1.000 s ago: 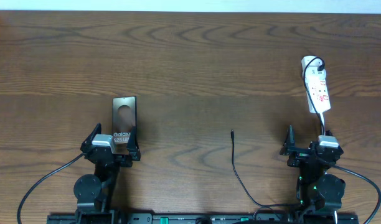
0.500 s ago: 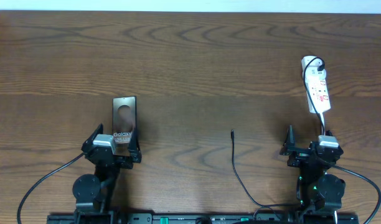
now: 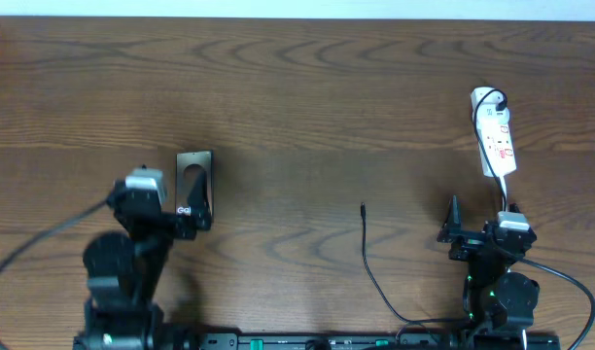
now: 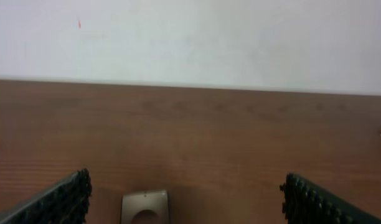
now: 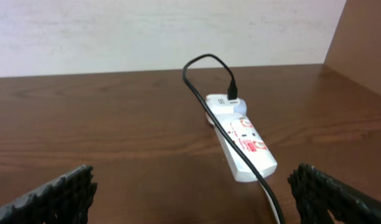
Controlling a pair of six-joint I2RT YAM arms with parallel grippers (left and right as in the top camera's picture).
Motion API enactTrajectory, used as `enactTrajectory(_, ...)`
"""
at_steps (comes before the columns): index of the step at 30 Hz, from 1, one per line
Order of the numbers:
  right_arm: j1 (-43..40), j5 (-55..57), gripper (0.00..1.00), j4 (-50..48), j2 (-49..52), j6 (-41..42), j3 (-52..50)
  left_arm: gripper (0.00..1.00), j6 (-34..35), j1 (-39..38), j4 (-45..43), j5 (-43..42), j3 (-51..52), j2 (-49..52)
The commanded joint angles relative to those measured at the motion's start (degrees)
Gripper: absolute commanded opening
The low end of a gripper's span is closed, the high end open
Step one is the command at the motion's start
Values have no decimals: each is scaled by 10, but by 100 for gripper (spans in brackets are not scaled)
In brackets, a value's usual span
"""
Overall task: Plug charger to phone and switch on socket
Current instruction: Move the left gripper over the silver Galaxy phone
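Left claw (image 4: 185, 182) has risen, gaping over the phone (image 4: 145, 206), seemingly clear; right claw (image 5: 192, 174) gapes empty.

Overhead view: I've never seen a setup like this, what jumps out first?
The white socket with red markings stands out at the far right of the dark wooden table. Left of centre lies a glossy phone showing a big round circle, and a thin black charger cable ends loose in the middle.

open table (image 3: 278, 185) between phone (image 3: 193, 167) and charger (image 3: 365, 236)
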State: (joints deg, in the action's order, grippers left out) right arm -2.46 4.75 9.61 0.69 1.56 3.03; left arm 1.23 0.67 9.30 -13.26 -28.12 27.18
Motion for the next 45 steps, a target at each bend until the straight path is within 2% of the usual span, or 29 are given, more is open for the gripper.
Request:
enactTrajectory(1,-5,5,99,1,-4,8,-2,95,-8,3,49,9,-97,102)
enactTrajectory(3,-5,4,99,1,-4,8,-2,95,-8,3,95,16,-150,156)
enactTrajectory(7,-5,5,99,1,-4,8,-2,95,-2,3,253,68,-296,289)
enactTrajectory(11,-5,5,99,1,-4,7,-2,95,-2,3,362,69,-397,393)
enactTrajectory(16,-5,5,99,1,-4,7,-2,95,-2,3,383,68,-424,464)
enactTrajectory(23,-5,5,99,1,-4,8,-2,95,-2,3,408,63,-424,507)
enactTrajectory(26,-5,5,99,1,-4,8,-2,59,-2,3,408,63,-423,512)
enactTrajectory(27,-5,5,99,1,-4,8,-2,56,-2,3,408,63,-423,512)
enactTrajectory(28,-5,5,99,1,-4,8,-2,57,-2,3,408,63,-423,512)
enactTrajectory(30,-5,5,99,1,-4,8,-2,99,-2,3,408,63,-423,512)
enactTrajectory(45,-5,5,99,1,-4,7,-2,98,-2,3,410,63,-406,528)
